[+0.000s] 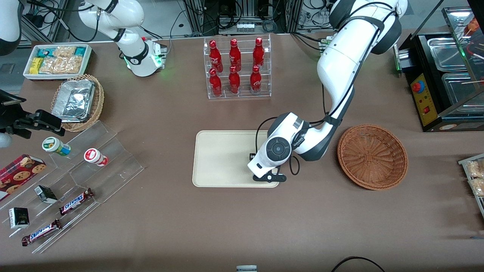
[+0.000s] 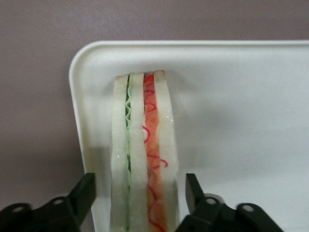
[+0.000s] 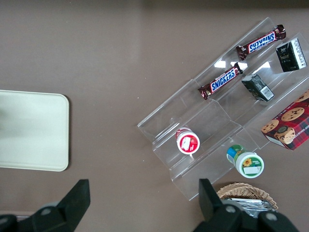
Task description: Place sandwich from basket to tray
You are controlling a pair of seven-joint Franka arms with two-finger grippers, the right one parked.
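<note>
Front view: the sandwich was fully hidden under the left arm's wrist housing, and the gripper [image 1: 264,174] itself showed only as a black bracket poking out at the tray's [image 1: 221,158] lower right corner, so finger state was unreadable there. The arm came down from the upper right of the frame, elbow bent beside the basket [image 1: 372,156], wrist pointing straight down over the tray's right end. The basket sat right of centre, apart from the tray, with nothing visible in it. Left wrist view: the sandwich [image 2: 144,150] stood on edge on the tray [image 2: 241,121] near a rounded corner, cut side up, green and orange-pink layers showing; its near end was cut off by the frame edge. The jaws were apart, one black finger on each side of the sandwich with a clear gap to the bread on both sides, not clamping it. Right wrist view: only one end of the tray showed at mid left; sandwich and left gripper were out of shot.
</note>
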